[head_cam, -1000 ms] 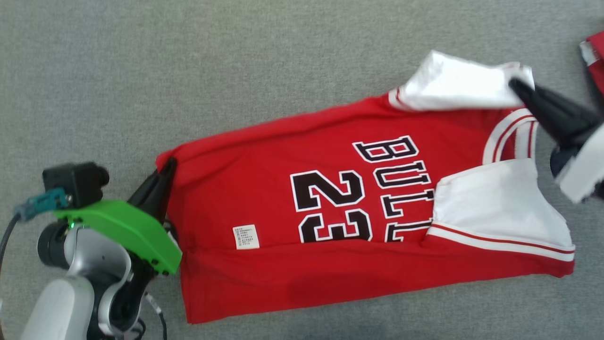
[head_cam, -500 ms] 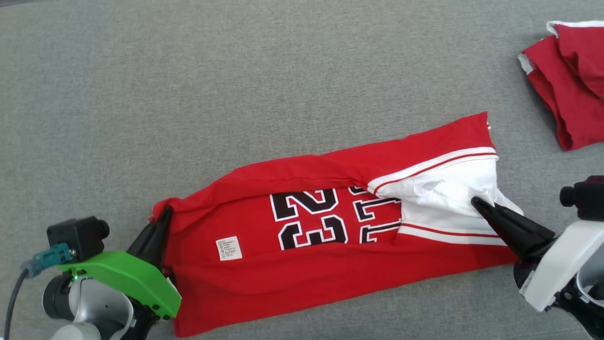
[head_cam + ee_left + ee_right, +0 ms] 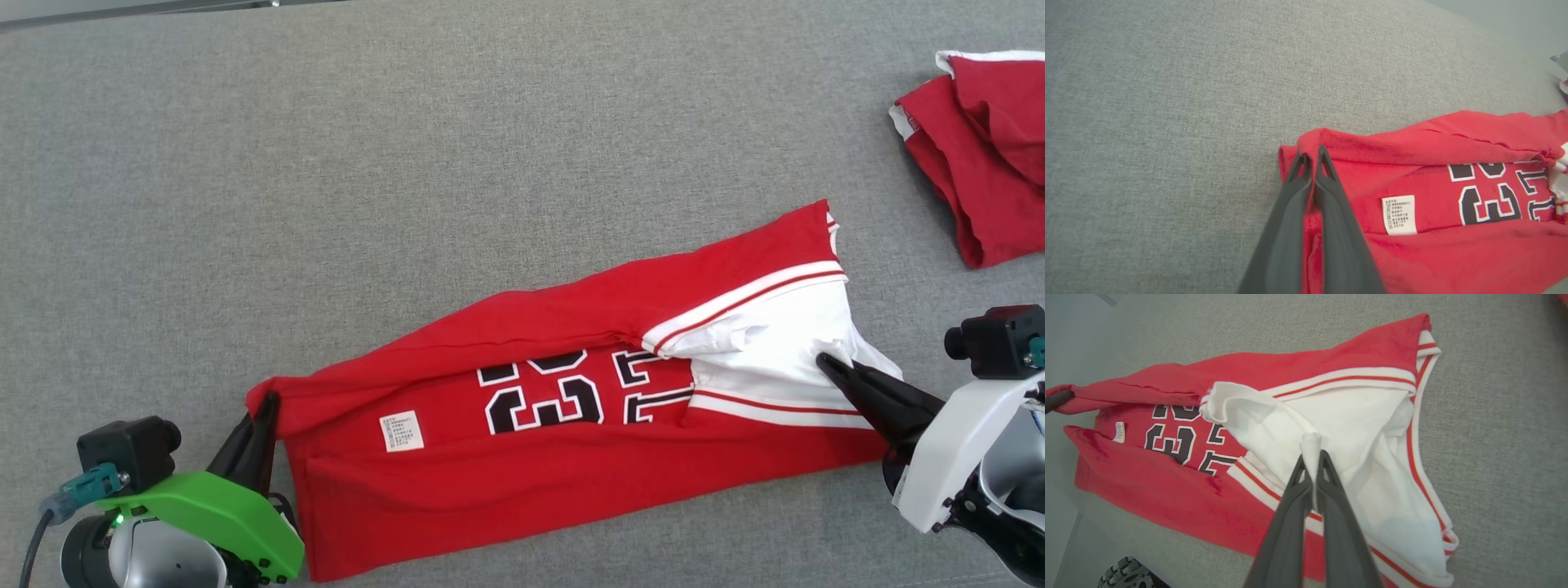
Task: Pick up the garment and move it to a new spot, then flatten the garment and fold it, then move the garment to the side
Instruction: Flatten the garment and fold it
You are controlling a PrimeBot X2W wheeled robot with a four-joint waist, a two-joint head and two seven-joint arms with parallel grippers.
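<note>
A red jersey point(image 3: 522, 482) with black-and-white "23" print and white sleeves lies lengthwise on the grey surface, its long edges folded in over the print. At the jersey's hem corner, my left gripper point(image 3: 266, 402) is shut on the red cloth point(image 3: 1310, 143); the pinch shows clearly in the left wrist view point(image 3: 1312, 157). My right gripper point(image 3: 823, 359) is shut on a bunch of the white sleeve cloth point(image 3: 1312, 441) at the jersey's other end point(image 3: 1312, 456).
A second red garment point(image 3: 980, 139) lies crumpled at the far right. The grey fabric surface point(image 3: 408, 163) stretches wide and open beyond the jersey. A wheel point(image 3: 1124, 573) of my base shows at the lower left of the right wrist view.
Both grippers have drawn the jersey's far edge over toward me, covering the upper half of the print. The head camera has also shifted, bringing the second garment into view.
</note>
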